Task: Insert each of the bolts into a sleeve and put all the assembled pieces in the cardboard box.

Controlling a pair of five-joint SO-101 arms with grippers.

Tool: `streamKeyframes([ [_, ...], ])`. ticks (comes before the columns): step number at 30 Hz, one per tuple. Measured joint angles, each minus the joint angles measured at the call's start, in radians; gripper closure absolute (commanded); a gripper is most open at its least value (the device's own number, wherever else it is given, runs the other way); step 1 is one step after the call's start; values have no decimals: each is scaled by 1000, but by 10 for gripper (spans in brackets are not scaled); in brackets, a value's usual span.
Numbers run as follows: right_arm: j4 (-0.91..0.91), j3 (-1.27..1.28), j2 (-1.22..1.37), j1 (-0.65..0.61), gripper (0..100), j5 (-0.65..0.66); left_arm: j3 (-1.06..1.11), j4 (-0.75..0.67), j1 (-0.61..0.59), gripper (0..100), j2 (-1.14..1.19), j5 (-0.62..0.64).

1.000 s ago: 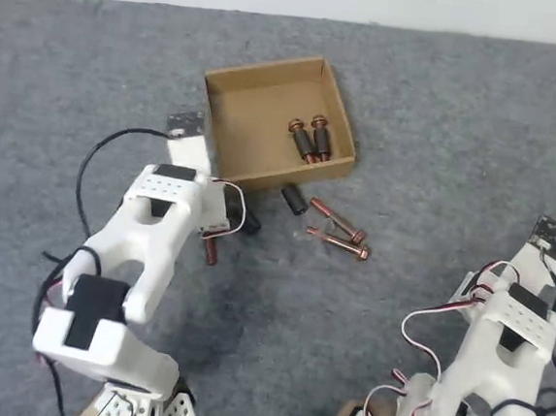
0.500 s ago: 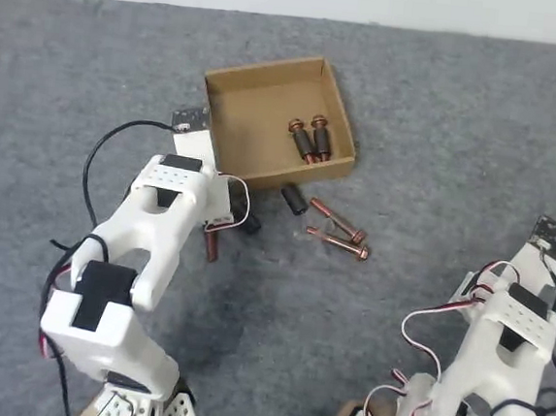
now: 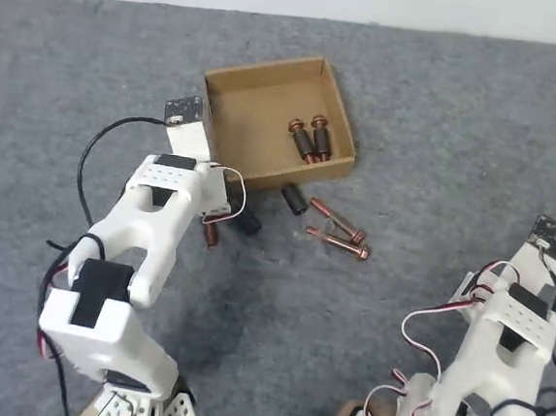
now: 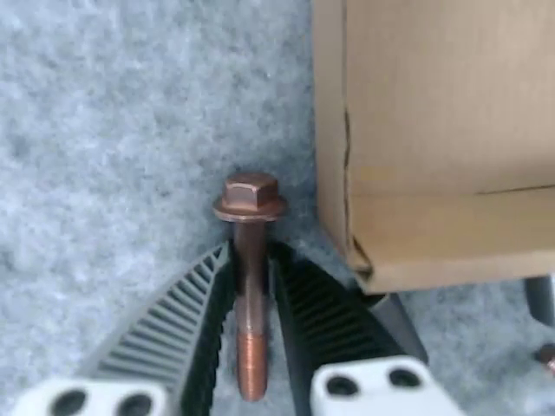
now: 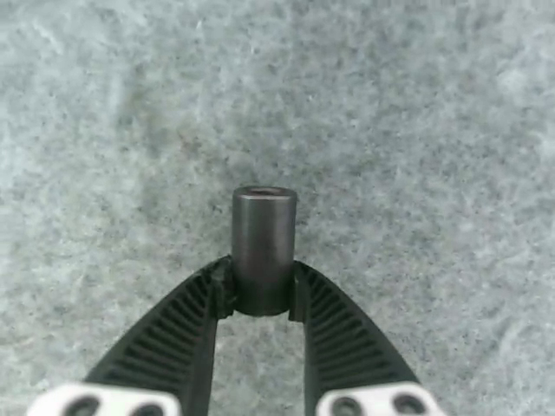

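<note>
A copper bolt [image 4: 251, 260] is clamped in my left gripper [image 4: 250, 253], its hex head pointing away from the wrist. In the left wrist view it hangs just beside the outer wall of the cardboard box [image 4: 434, 130]. From above, the left gripper [image 3: 214, 222] sits at the box's [image 3: 256, 128] front left corner, with the bolt [image 3: 210, 233] poking out below. My right gripper [image 5: 260, 276] is shut on a black sleeve [image 5: 263, 247] held upright over grey carpet. Two assembled pieces [image 3: 309, 140] lie inside the box.
Two loose copper bolts [image 3: 337, 231] lie on the carpet in front of the box's right corner. One black sleeve [image 3: 293, 200] lies by the front wall, another [image 3: 248, 223] next to the left gripper. The right arm [image 3: 506, 330] stands at the lower right.
The left arm has swung a little toward the box with the bolt in its gripper. The right arm has not moved.
</note>
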Motion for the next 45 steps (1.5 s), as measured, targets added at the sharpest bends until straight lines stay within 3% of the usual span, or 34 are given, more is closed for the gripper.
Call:
streamKeyframes([
  [7, 0, 0, 0, 0, 981, 0, 55, -54, 3, 935, -51, -2],
  [12, 0, 0, 0, 0, 981, 0, 181, -147, -2, 859, -175, -2],
  [18, 0, 0, 0, 0, 981, 0, 184, -152, 11, 855, -161, 84],
  [24, 0, 0, 0, 0, 981, 0, 104, -112, 31, 857, -51, 91],
  [32, 0, 0, 0, 0, 981, 0, -17, -21, 38, 992, 29, 89],
  [38, 0, 0, 0, 0, 981, 0, -20, -21, 38, 991, 29, -12],
  [45, 0, 0, 0, 0, 981, 0, 123, -21, 14, 991, -109, -28],
])
